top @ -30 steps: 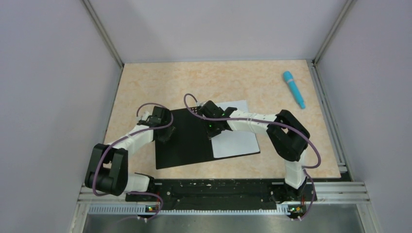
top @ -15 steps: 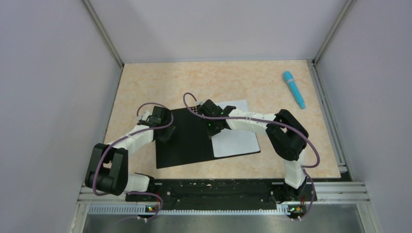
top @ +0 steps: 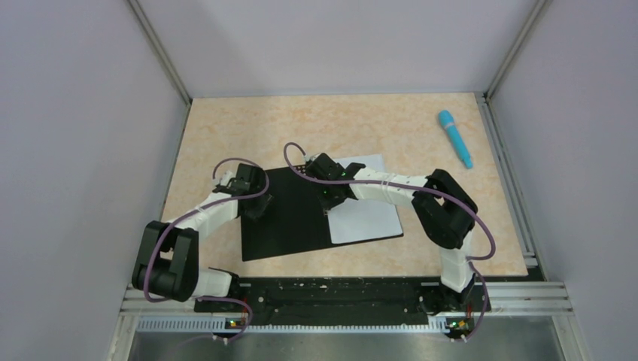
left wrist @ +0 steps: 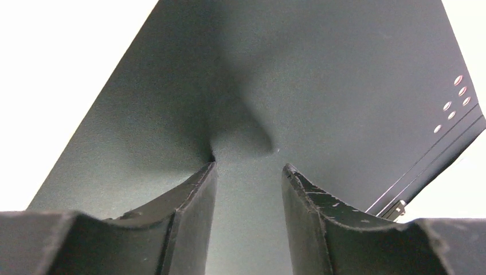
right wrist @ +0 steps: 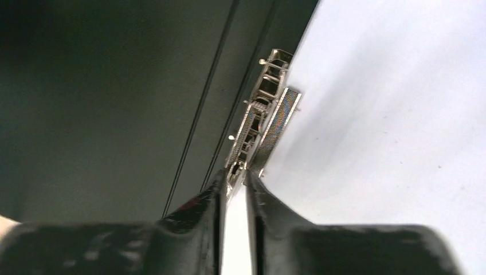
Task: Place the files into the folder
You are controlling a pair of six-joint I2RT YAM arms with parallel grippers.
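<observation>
An open folder (top: 290, 222) lies black side up on a table (top: 391, 128), with white sheets (top: 366, 218) on its right half. The left gripper (left wrist: 247, 167), half open and empty, rests its 2 fingertips on the left cover. The right gripper (right wrist: 234, 179), jaws barely parted, meets the metal clip (right wrist: 261, 120); I cannot tell whether it grips.

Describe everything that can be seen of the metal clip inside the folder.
The metal clip is a narrow, shiny silver piece with a small spring and a ribbed flat plate. It lies along the black inside of the folder, beside the fold lines, and its plate meets the edge of the white files. The right gripper, jaws narrowly apart, is at its near end; contact cannot be told.
</observation>
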